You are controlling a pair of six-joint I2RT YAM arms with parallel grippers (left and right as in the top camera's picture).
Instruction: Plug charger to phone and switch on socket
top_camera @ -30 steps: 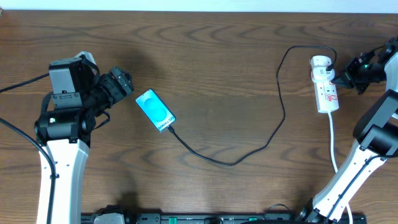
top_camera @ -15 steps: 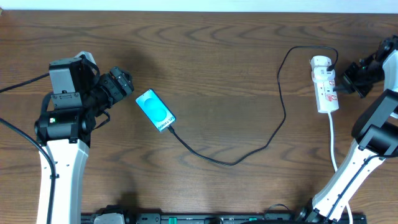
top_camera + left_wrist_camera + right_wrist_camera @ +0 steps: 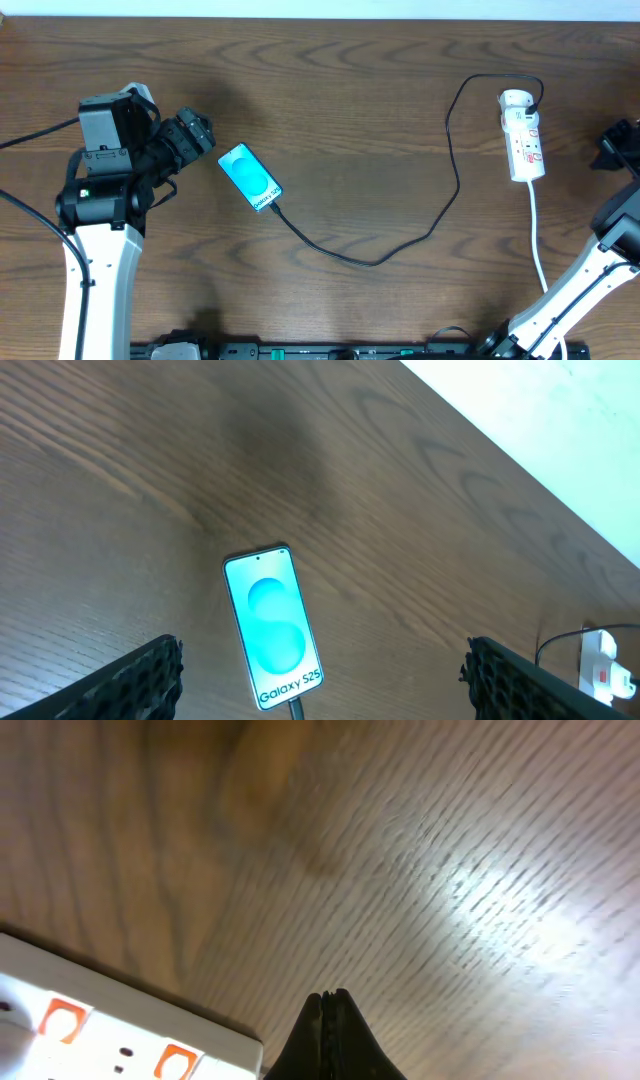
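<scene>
The phone [image 3: 249, 177] lies on the wooden table with its turquoise screen up, also in the left wrist view [image 3: 272, 628]. The charger cable [image 3: 380, 258] runs from the phone's lower end across the table to its black plug in the top of the white socket [image 3: 523, 135]. The cable tip sits at the phone's lower edge [image 3: 293, 707]. My left gripper [image 3: 196, 135] is open, just left of the phone, touching nothing. My right gripper [image 3: 330, 995] is shut and empty, off to the right of the socket [image 3: 120, 1035] near the table's right edge.
The socket's thick white cord [image 3: 537, 235] runs down toward the front edge at the right. The right arm [image 3: 620, 215] stands beside it. A black rail [image 3: 330, 350] lies along the front edge.
My right gripper has pulled back from the socket to the right, toward the table's edge. The left arm, phone and cable have not moved.
</scene>
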